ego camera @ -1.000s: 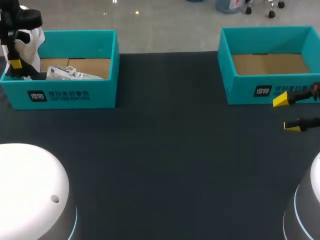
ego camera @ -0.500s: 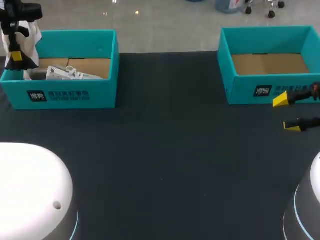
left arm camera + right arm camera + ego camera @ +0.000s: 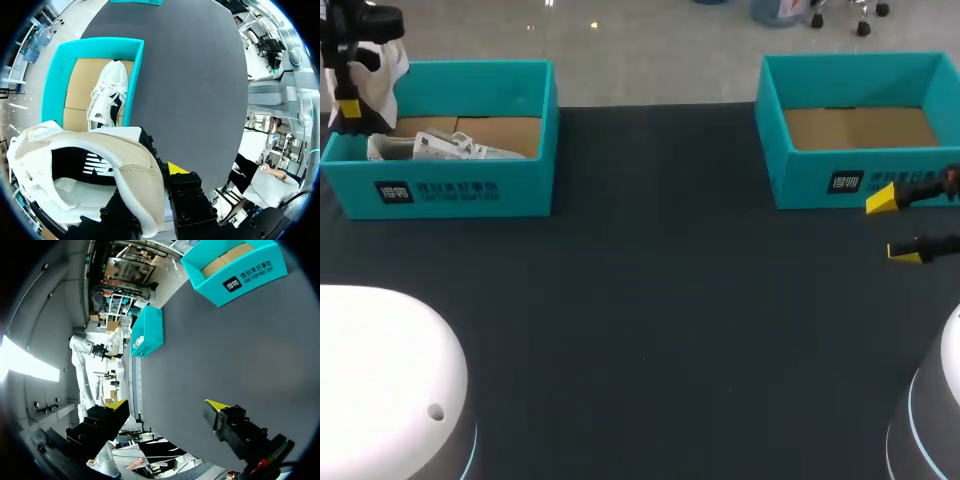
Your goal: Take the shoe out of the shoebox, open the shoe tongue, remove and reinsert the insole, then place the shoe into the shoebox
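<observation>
My left gripper (image 3: 350,108) hangs over the left end of the left teal shoebox (image 3: 460,190), shut on a white and beige shoe (image 3: 385,75). In the left wrist view its jaws pinch the heel collar of the held shoe (image 3: 100,150), and only one yellow fingertip (image 3: 177,169) shows. A second white shoe (image 3: 445,147) lies inside that box on the cardboard floor; the wrist view shows this second shoe (image 3: 107,95) ahead of the gripper. My right gripper (image 3: 895,227) stands open and empty just in front of the right teal shoebox (image 3: 860,180).
The right shoebox holds only its cardboard floor. The dark tabletop (image 3: 650,300) stretches between the two boxes. My arms' white bases (image 3: 380,380) fill the near corners. In the right wrist view the right gripper (image 3: 167,407) faces the bare table, the right shoebox (image 3: 235,272) beyond.
The left gripper has moved a little sideways with the shoe, keeping it at about the same height above the left box. The right arm has kept still.
</observation>
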You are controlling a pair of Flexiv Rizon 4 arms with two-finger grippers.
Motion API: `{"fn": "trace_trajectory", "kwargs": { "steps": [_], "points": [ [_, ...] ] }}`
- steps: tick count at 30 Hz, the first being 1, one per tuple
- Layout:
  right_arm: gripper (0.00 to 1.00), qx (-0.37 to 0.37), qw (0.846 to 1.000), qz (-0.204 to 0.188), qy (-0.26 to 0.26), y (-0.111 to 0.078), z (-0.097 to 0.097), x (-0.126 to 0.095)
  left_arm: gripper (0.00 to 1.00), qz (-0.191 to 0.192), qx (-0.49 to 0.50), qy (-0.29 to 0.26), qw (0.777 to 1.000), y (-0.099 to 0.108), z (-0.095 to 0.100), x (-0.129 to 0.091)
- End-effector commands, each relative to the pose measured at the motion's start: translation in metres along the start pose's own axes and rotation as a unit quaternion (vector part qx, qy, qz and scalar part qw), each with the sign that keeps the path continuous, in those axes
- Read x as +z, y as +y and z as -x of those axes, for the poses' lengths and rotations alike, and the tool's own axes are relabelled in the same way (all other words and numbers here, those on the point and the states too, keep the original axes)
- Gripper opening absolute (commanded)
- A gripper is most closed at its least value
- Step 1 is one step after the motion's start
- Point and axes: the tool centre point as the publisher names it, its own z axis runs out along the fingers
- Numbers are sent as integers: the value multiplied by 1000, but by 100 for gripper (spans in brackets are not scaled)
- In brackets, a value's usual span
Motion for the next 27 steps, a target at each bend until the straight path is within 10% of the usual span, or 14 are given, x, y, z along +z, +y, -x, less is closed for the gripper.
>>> {"fn": "trace_trajectory", "kwargs": {
  "steps": [1,27],
  "points": [
    [100,1,1000,0,-1,0,0,0,0,2,8,1,1000,7,22,0],
    [100,1,1000,0,-1,0,0,0,0,-14,68,-18,997,32,157,-8]
  ]
}}
